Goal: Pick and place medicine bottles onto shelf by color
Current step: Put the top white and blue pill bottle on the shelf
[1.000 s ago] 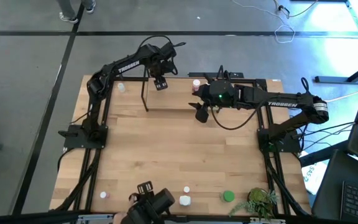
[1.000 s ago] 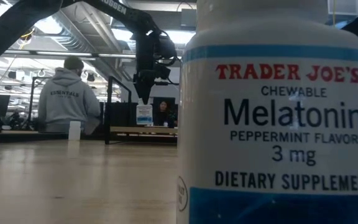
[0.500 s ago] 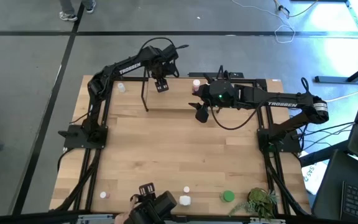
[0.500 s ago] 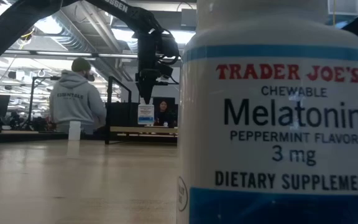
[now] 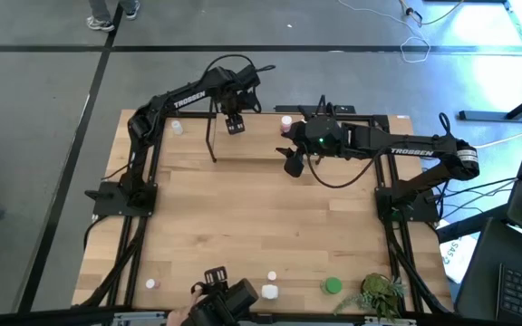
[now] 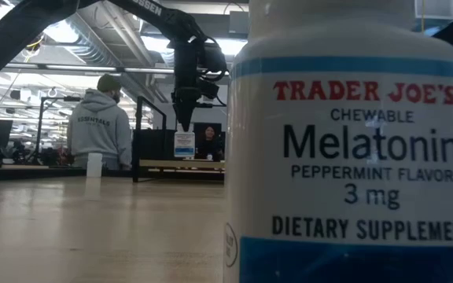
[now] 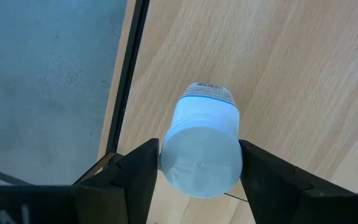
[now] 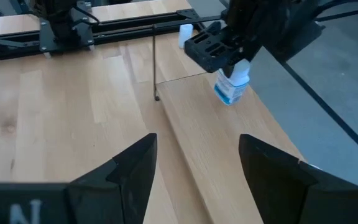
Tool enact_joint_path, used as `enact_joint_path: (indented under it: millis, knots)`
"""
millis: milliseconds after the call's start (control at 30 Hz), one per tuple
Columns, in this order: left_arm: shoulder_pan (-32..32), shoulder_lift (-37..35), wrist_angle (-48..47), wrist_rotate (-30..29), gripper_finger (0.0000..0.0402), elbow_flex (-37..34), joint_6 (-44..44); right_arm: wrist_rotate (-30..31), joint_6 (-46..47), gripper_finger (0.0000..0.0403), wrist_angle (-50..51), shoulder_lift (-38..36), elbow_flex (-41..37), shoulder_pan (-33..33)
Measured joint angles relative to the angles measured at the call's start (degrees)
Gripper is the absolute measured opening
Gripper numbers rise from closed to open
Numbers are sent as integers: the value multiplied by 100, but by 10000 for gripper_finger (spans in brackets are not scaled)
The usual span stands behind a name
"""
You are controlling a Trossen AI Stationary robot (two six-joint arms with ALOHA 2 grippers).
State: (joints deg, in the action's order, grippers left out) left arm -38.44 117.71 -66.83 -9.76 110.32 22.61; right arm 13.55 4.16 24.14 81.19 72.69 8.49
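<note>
Medicine bottles: small white bottle with a blue label band (image 7: 202,149) is sitting between the left gripper's fingers, its white cap facing the wrist camera and a barcode showing on its far side; it is hanging just over the shelf's top board, and whether it is touching the wood cannot be told.
Left gripper (image 5: 235,121): is hovering over the left end of the shelf, near the table's far edge, its fingers (image 7: 135,180) pressing against both sides of the white bottle.
Shelf (image 8: 229,155): light wood boards on thin black wire uprights are standing along the far edge of the table (image 5: 261,226), between the two arms.
Bottle at far left corner: one white bottle (image 5: 177,128) is standing on the table near the far left corner, apart from the shelf.
Pink-topped bottle (image 5: 285,123): is standing at the shelf's far edge, just beside the right arm's wrist.
Right gripper (image 5: 292,166): is hanging over the shelf's near edge around the middle, its fingers (image 8: 135,168) spread apart with only wood showing between them.
Near-edge bottles: a tiny pinkish one (image 5: 150,283) is sitting toward the near left corner, two white ones (image 5: 269,292) are sitting near the middle, and a green-capped one (image 5: 333,286) is sitting further right.
Melatonin bottle (image 6: 352,157): white with a blue band and red and black lettering, it is filling the right half of the low view.
Plant (image 5: 381,294): leafy green, it is sitting at the near right corner.
Person (image 6: 99,126): in a grey hooded top, back turned, beyond the table.
</note>
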Motion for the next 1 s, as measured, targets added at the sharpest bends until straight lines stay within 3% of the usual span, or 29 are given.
enact_joint_path:
  millis: [300, 1000]
  knots:
    - [0, 0, 0, 0, 204, 0, 0, 45, -621, 229, -50, 0, 0, 0]
    - [2, -2, 0, 66, 204, 0, 2, 37, -610, 229, -52, 0, 0, 0]
